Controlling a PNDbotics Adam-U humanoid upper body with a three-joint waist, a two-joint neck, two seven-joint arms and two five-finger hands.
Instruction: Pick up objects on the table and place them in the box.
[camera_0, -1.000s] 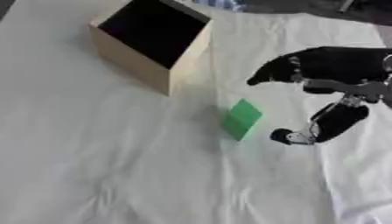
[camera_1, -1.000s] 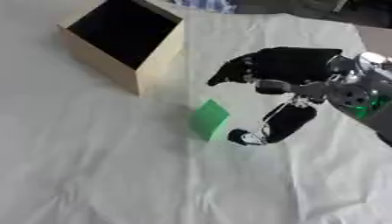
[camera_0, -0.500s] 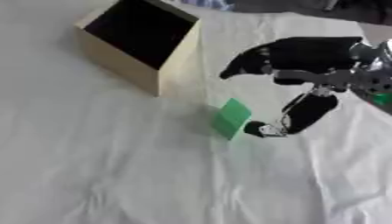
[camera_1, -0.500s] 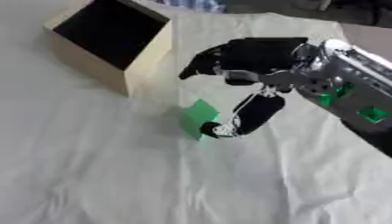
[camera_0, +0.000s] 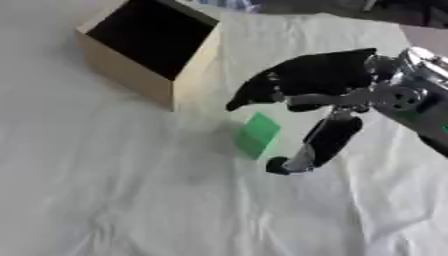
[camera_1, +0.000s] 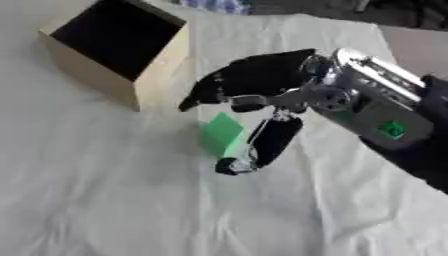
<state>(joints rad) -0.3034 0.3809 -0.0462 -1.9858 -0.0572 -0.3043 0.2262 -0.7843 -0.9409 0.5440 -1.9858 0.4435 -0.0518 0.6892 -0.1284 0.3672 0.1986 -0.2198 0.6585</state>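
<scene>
The right eye view takes in more of the right arm: a silver forearm (camera_1: 372, 112) with a small green mark on it, which the left eye view cuts off at its edge. Both show the right hand (camera_0: 308, 82) reaching in over the white cloth (camera_0: 131, 200) that covers the table, fingers spread above the green block (camera_0: 257, 135) and the thumb (camera_0: 317, 147) hanging down just beside the block's near edge. The hand is released, grasping nothing; I cannot tell whether the thumb touches the block. The block lies near the middle of the cloth. The wooden box (camera_0: 149, 50) stands toward the far left corner, its inside dark, with nothing to be made out in it.
</scene>
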